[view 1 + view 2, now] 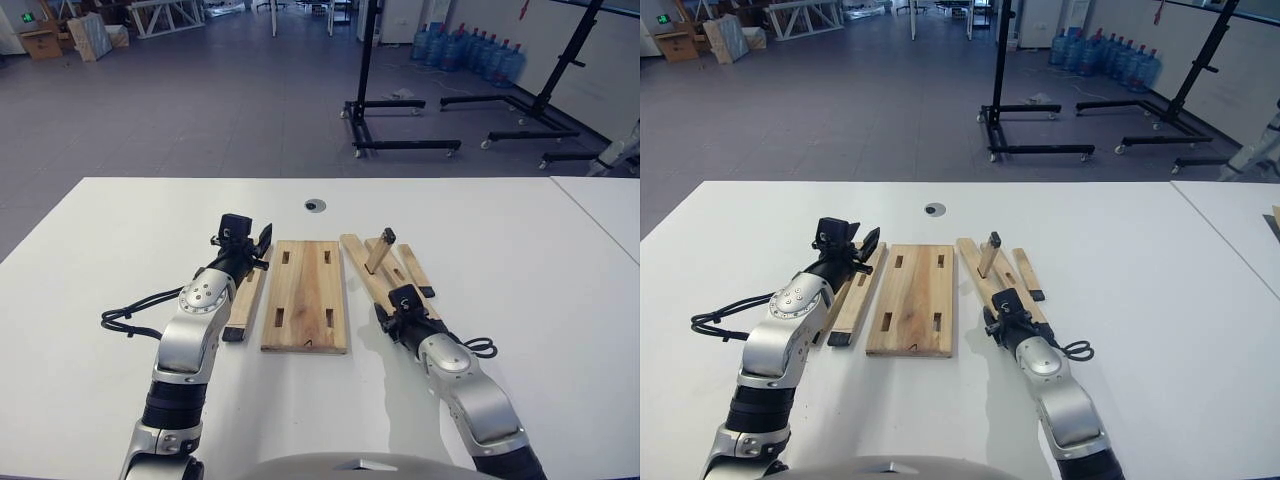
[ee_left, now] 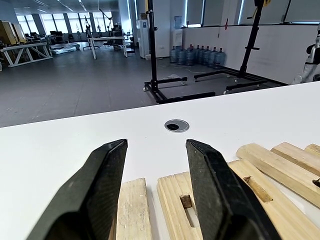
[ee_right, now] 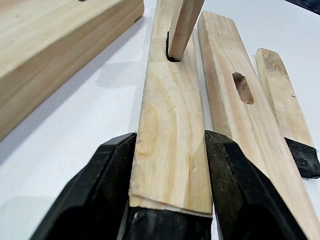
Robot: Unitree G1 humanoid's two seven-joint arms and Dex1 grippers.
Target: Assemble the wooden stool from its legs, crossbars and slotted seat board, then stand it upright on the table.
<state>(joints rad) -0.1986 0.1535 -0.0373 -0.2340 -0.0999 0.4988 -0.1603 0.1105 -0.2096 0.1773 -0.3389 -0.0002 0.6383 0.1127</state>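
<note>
Gripping the crossbar-fitted leg (image 3: 170, 90) at its near end is the right tool (image 3: 170, 137). The left tool (image 2: 156, 150) is partly open above the left leg (image 1: 243, 305).

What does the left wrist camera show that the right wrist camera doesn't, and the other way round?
Only the left wrist view: the open left claw, a round hole in the tabletop, and the hall beyond with black racks and water bottles. Only the right wrist view: the right claw clamped on a leg that has a crossbar standing in its slot. Both: the white table, pale slotted wooden parts and black claw fingers.
</note>
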